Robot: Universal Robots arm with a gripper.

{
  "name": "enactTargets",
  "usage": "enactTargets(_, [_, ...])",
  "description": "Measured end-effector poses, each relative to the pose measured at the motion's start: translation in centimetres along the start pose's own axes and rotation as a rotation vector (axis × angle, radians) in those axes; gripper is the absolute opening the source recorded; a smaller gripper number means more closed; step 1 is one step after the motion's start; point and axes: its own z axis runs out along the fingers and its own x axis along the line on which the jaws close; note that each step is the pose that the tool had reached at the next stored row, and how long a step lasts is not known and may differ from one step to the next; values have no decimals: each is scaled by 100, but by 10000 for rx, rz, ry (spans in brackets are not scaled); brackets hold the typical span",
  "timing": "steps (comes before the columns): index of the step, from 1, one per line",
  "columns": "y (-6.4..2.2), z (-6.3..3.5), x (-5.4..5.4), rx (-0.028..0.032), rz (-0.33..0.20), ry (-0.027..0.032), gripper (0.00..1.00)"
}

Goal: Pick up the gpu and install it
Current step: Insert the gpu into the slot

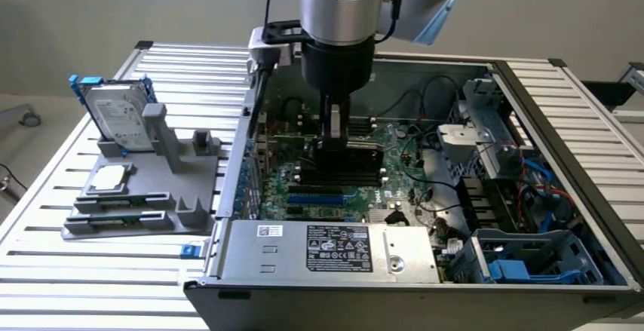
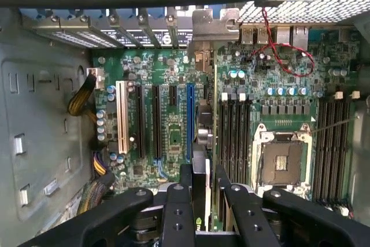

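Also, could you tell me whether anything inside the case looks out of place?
Nothing looks damaged. One oddity: a thin red wire loops loosely over the motherboard near the rear ports, and the processor socket sits empty.

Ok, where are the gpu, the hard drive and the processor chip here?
gpu (image 1: 348,163): exterior view, on its black shroud.
hard drive (image 1: 119,120): exterior view, on its labelled silver face.
processor chip (image 1: 108,179): exterior view, on its silver top.
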Motion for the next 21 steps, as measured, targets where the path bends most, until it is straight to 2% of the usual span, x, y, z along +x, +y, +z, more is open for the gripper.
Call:
enactTargets(3, [2,38,33,59,-1,-2,26])
enactTargets(6, [8,81,68,89,0,-3,26])
enactTargets(14, [29,209,102,91,-21,53,26])
enactTargets(17, [29,225,104,91,-28,122,26])
enactTargets(21, [32,275,105,92,-33,148,26])
